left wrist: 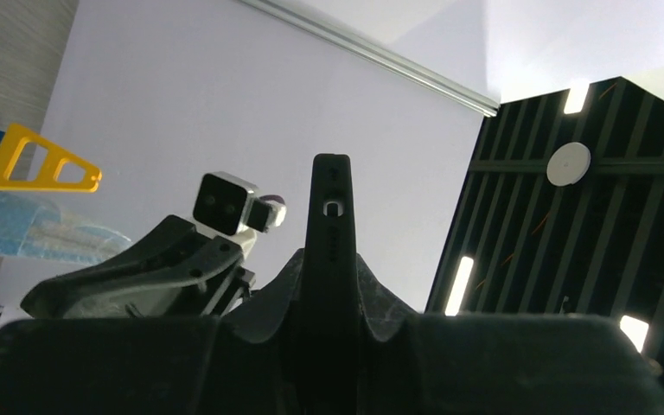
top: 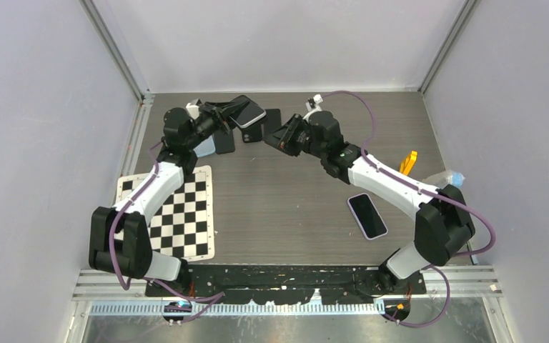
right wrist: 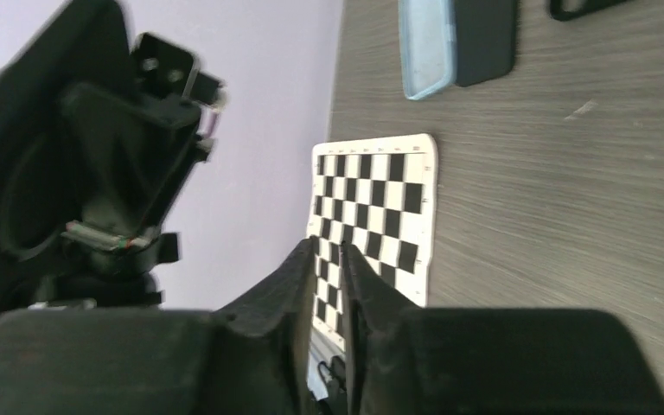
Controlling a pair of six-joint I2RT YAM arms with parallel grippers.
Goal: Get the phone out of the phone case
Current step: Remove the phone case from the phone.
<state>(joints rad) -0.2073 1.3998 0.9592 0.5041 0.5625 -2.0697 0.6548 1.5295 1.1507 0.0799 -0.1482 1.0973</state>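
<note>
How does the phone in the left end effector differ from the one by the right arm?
The black-cased phone is clamped in the left end effector, lifted, tilted; the black, pale-rimmed phone lies flat, untouched. The first is at the far end, the second nearer. Both show dark screens.

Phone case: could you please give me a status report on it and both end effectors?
Left end effector shut on phone case, held raised. Right end effector shut, empty, just beside it. Phone apparently still inside. Nothing between them.

Soft even light (right wrist view motion-blurred), ceiling lamps (left wrist: pixel 460 284) glaring.
</note>
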